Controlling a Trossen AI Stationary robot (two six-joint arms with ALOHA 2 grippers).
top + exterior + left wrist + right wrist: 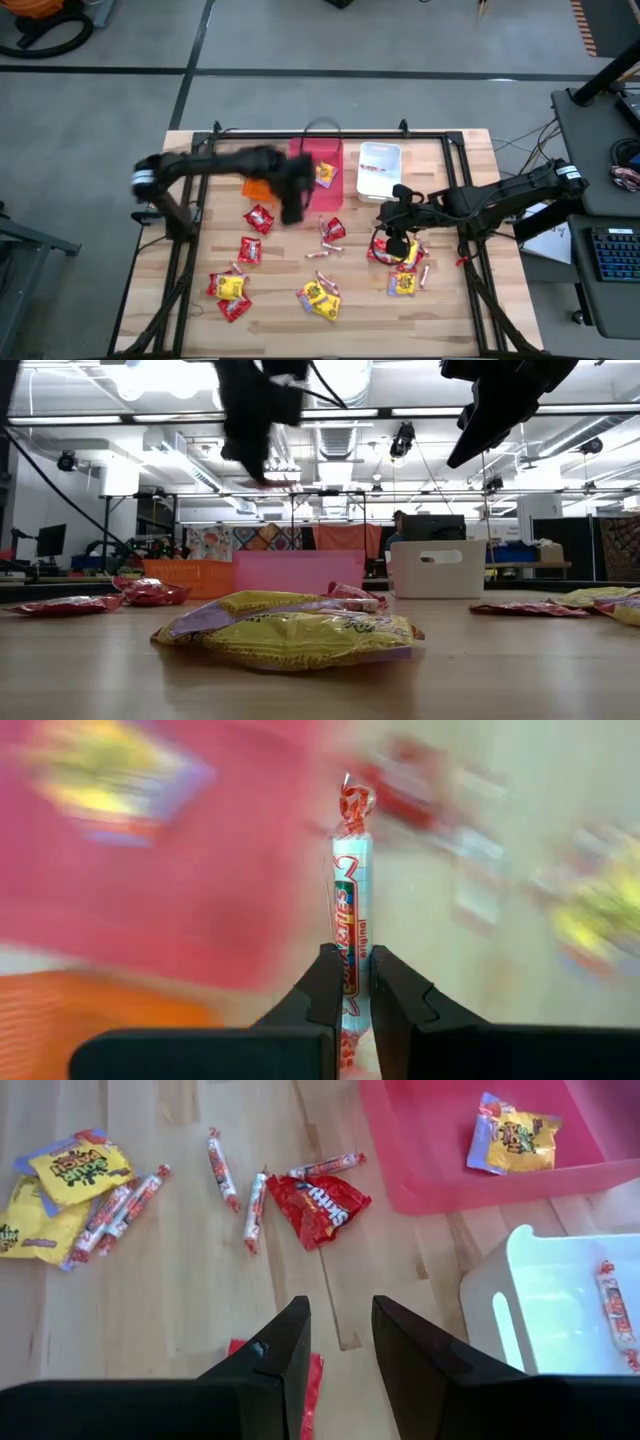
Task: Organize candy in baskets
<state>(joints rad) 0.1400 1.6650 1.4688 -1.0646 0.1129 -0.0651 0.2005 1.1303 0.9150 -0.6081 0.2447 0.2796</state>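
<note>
My left gripper (292, 208) is shut on a thin red-and-white wrapped stick (350, 910) and hangs in the air by the pink-red basket (312, 150) and the orange basket (256, 188), which the arm partly hides. A yellow packet (325, 175) lies in the pink-red basket. The white basket (378, 170) holds a stick (612, 1315). My right gripper (393, 235) is open and empty above a red packet (312, 1380), in front of the white basket. Red packets, yellow packets and sticks lie scattered over the table.
A red packet (318, 1205) and three sticks lie near the pink-red basket's front. Yellow packets (320, 298) and red packets (248, 250) lie toward the table's front edge. The black frame (470, 260) runs along the table's sides. Desks and equipment stand beyond the table.
</note>
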